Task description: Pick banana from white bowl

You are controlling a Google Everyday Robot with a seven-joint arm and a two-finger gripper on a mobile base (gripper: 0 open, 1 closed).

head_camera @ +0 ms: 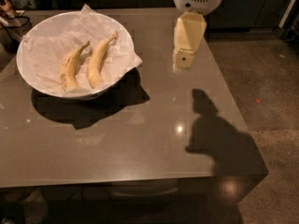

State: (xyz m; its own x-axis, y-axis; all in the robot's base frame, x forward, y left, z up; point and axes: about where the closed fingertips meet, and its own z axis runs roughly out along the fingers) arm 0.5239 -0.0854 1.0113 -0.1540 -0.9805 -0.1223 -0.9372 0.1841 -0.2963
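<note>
Bananas [99, 59], two of them, lie side by side in the bowl [27, 37] at the upper left of the frame. They rest on crumpled paper [128, 59] that lines the bowl and spills over its rim. The left banana [70, 71] and the right banana [98, 62] both run from lower left to upper right, stems toward the upper right, close together but not quite touching. The bowl stands on the bench [140, 143].

The end effector [183, 62] hangs at the upper centre-right, over bare bench, well apart from the bowl and to its right. It carries nothing, and I cannot tell whether it is open or shut.

The step in hand looks like the approach. To do it well, travel left above rim height, then come down over the middle of the right banana, the nearer one. Turn the wrist so the closing direction crosses the fruit's width. Go low enough to grip without snagging the paper or nudging the left banana.
</note>
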